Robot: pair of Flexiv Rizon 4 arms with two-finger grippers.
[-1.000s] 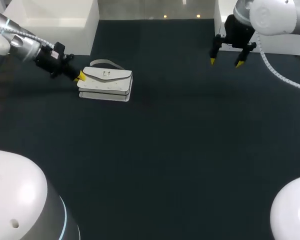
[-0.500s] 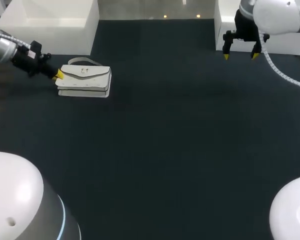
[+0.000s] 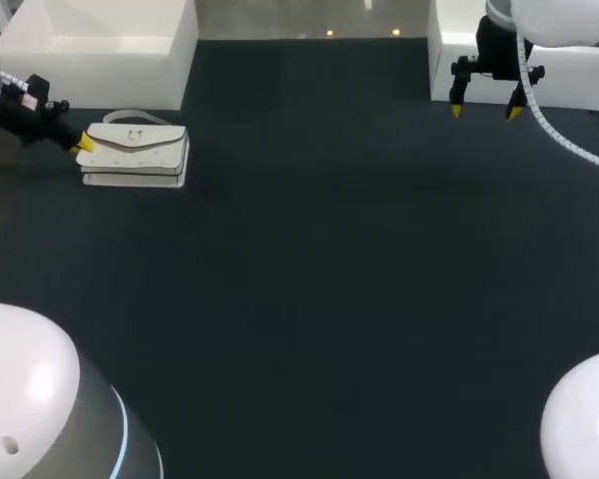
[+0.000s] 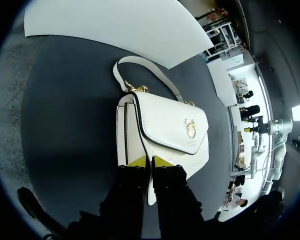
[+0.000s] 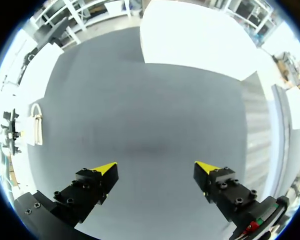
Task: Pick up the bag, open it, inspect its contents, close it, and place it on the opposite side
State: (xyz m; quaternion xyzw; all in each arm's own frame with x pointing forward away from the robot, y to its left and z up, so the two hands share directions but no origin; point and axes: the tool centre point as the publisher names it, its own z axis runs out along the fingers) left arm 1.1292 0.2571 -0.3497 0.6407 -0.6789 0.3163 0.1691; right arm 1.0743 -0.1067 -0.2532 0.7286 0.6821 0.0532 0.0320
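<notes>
- One dark table (image 3: 329, 299) takes up nearly the whole scene.
- Two white boxes stand at its far side, the left box (image 3: 100, 45) and the right box (image 3: 579, 75), one near each far corner.
- Two arms: the left arm (image 3: 10, 95) comes in low at the far left, the right arm (image 3: 549, 20) hangs over the far right.
- One white bag (image 3: 135, 155) lies flat on the table at the far left, just in front of the left box, flap closed.
- The left gripper (image 4: 149, 161) is clamped on the bag's left end, its two yellow tips pinching the edge from both sides.
- The right gripper (image 3: 486, 111) hovers above the table beside the right box, its two fingers spread wide and holding nothing.
- One strap (image 4: 140, 70) loops off the bag's far end.
- One gold clasp (image 4: 191, 129) sits on the flap.
</notes>
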